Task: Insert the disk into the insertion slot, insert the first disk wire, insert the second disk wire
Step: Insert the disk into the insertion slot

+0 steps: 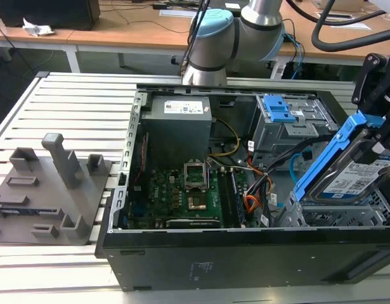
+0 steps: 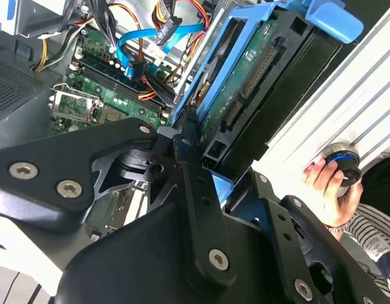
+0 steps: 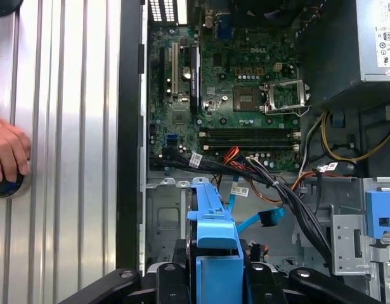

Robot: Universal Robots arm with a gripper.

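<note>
Fingers clamping the disk by its blue carrier | I'm holding it tilted at 3 o'clock in the exterior view — judging it rigid, hefty, shock-sensitive.

Open computer case — green motherboard, grey power supply inside, grey plastic fixture beside it on slatted table

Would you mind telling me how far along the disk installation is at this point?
Nothing looks finished yet. In hand: the tool grips the disk, which hangs tilted above the slot, not seated. Left: seating the disk and plugging both wires; the blue cable lies in the case, not plugged into the disk.
</note>
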